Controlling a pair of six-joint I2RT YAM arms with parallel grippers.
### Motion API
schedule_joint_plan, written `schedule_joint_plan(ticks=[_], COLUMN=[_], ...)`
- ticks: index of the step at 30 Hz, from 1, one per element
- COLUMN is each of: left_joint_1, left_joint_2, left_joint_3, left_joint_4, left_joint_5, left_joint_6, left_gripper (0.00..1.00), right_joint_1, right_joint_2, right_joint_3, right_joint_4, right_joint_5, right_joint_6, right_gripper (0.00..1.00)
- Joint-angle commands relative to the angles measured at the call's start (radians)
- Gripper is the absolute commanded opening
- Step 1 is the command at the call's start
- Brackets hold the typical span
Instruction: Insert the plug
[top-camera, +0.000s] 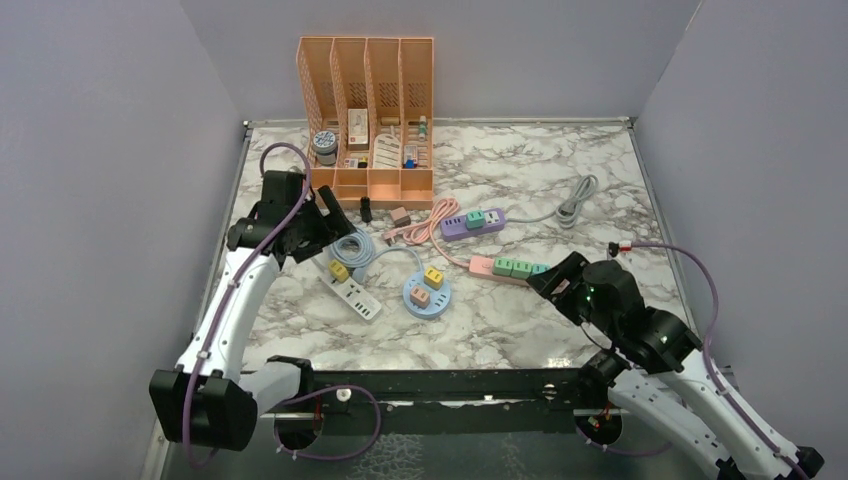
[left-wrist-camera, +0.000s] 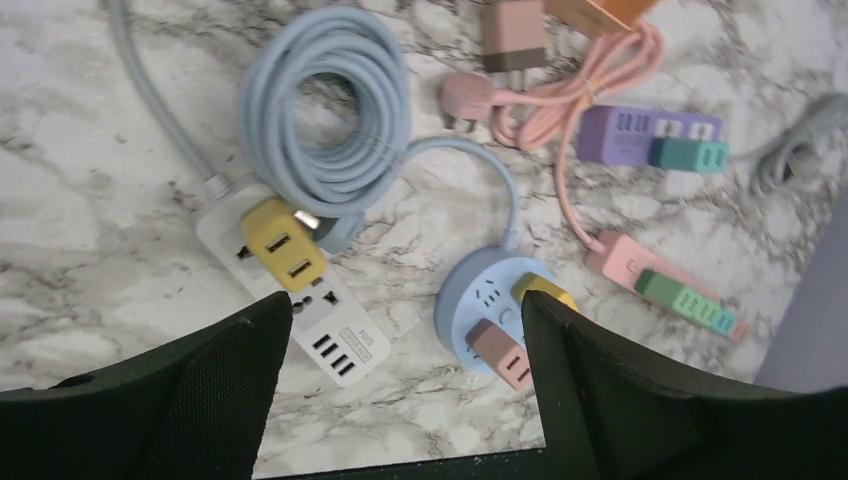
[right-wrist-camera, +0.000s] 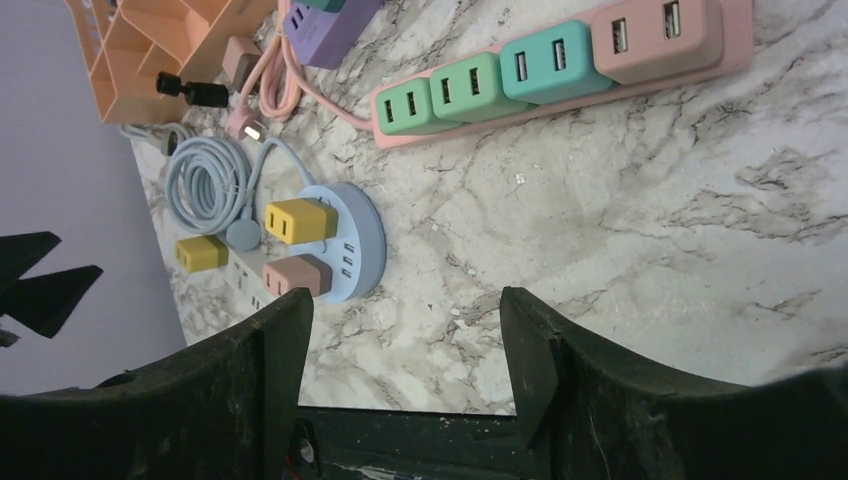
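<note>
Top: left pincer (top-camera: 328, 215) hangs over white strip (top-camera: 350, 288) and right pincer (top-camera: 548, 277) sits by pink strip (top-camera: 505, 267), probably staged for a pick. Left wrist: jaws apart, empty. The blue plug (left-wrist-camera: 335, 228), likely the target, lies loose by the white strip beside yellow adapter (left-wrist-camera: 283, 257). Right wrist: jaws apart, empty. Pink strip's adapters show clearer here.

Items in the orange organizer (top-camera: 368, 110) at the tabletop's far edge are too small to identify. The right gripper (top-camera: 548, 276) covers the right end of the pink power strip (top-camera: 500, 266); the left wrist view shows the grey cable (left-wrist-camera: 797, 150) blurred, cut off
</note>
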Motion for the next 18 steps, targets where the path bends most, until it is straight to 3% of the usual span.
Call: schedule_joint_plan(ticks=[1, 5, 11, 15, 18], left_joint_1=[-0.024, -0.141, -0.341, -0.352, -0.353], left_joint_2=[-0.034, 0.069, 0.294, 0.466, 0.600], left_joint_3=[-0.047, 0.020, 0.147, 0.244, 0.340], left_joint_4=[0.250, 0.278, 0.291, 0.300, 0.302], left_joint_5=[0.237, 0.102, -0.308, -0.408, -0.408], left_joint_6=[0.120, 0.116, 0.033, 0.002, -0.001], left_gripper=[0.84, 0.81, 0.86, 0.88, 0.91], right_joint_1=[0.005, 0.005, 0.004, 0.005, 0.005], right_joint_2=[0.047, 0.108, 0.156, 0.181, 0.215], right_joint_3=[0.010, -0.010, -0.041, -0.043, -0.029], right_joint_4=[0.086, 0.128, 0.138, 0.128, 0.110], right_joint_5=[0.002, -0.020, 0.014, 0.068, 0.094], right_joint_6=[-0.085, -0.099, -0.061, -0.053, -0.058], right_gripper=[0.68, 0.66, 0.62, 0.62, 0.62])
